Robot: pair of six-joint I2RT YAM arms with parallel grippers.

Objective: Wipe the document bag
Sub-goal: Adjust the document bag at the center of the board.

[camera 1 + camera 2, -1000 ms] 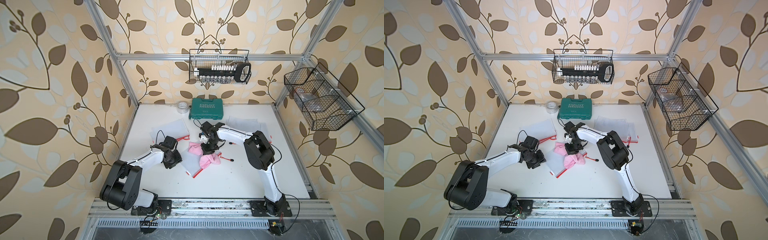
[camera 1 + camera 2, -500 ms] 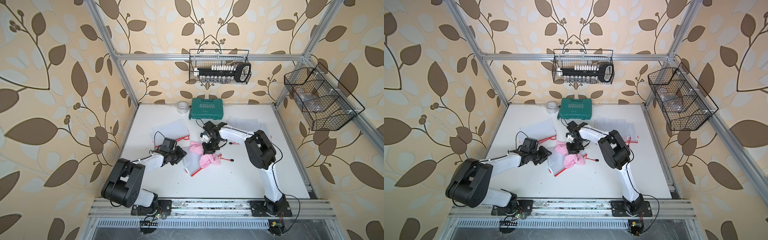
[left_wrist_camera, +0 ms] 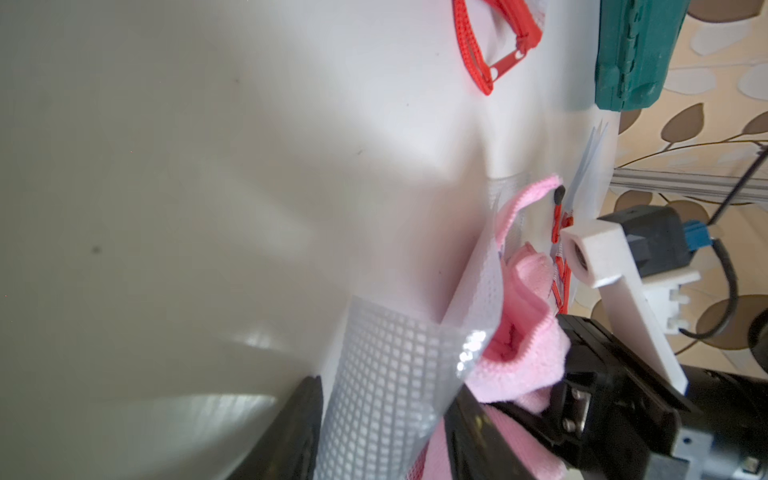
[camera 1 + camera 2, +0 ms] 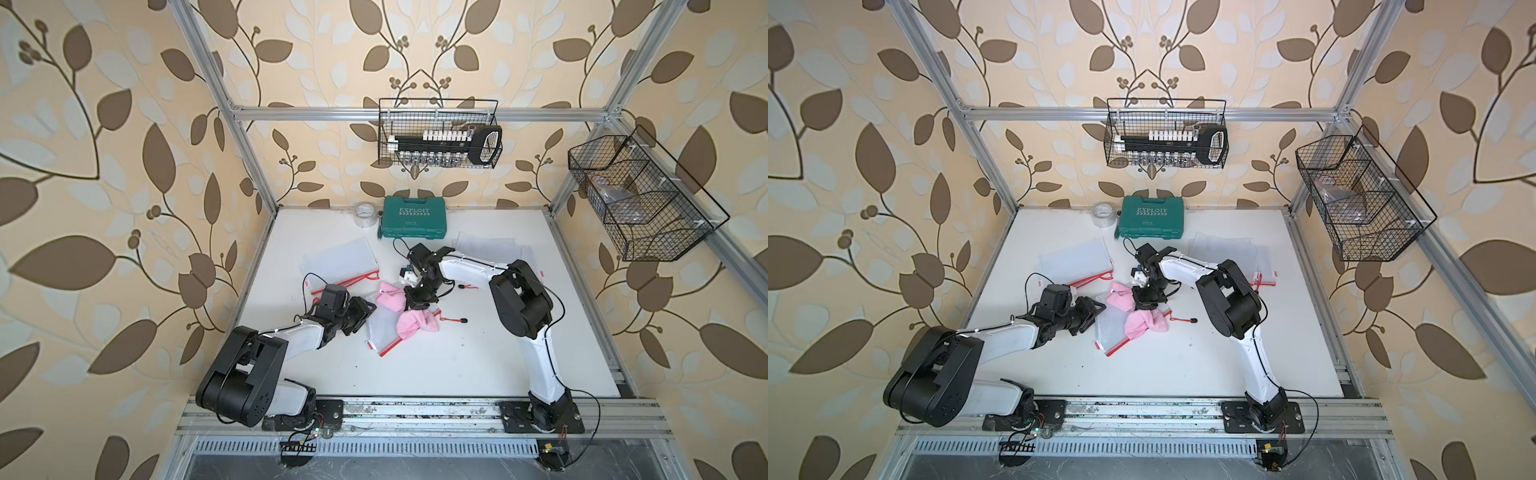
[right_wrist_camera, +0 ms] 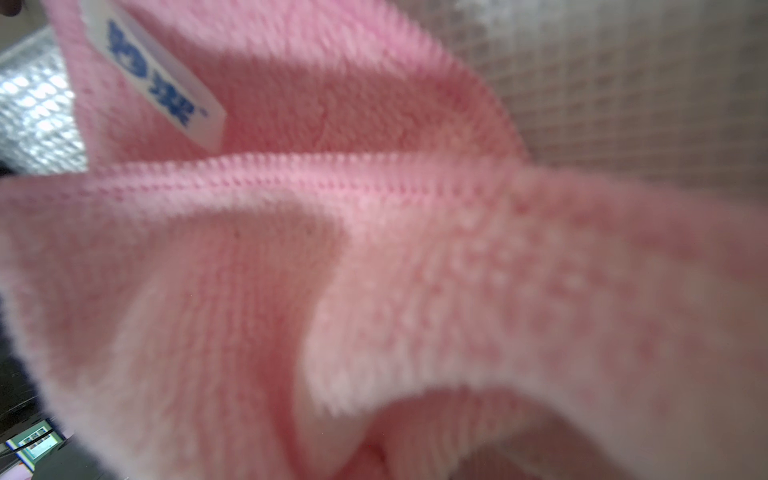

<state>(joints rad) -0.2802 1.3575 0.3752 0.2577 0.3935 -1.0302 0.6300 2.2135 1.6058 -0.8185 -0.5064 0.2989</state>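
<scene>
Bare surface (image 4: 436, 374) lies open toward the arms' bases. The document bag (image 4: 380, 334) lies mid-surface, one edge between the parted left fingers (image 3: 297, 432), with the right fingers (image 4: 419, 301) clamped on the pink cloth (image 4: 417, 325) atop it.

a robot lab cell: aluminium frame (image 4: 415, 113), wallpapered panels (image 4: 124, 137), white tabletop (image 4: 415, 374).

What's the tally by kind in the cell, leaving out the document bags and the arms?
pink cloth: 1
tape roll: 1
green tool case: 1
wire baskets: 2
Total: 5
</scene>
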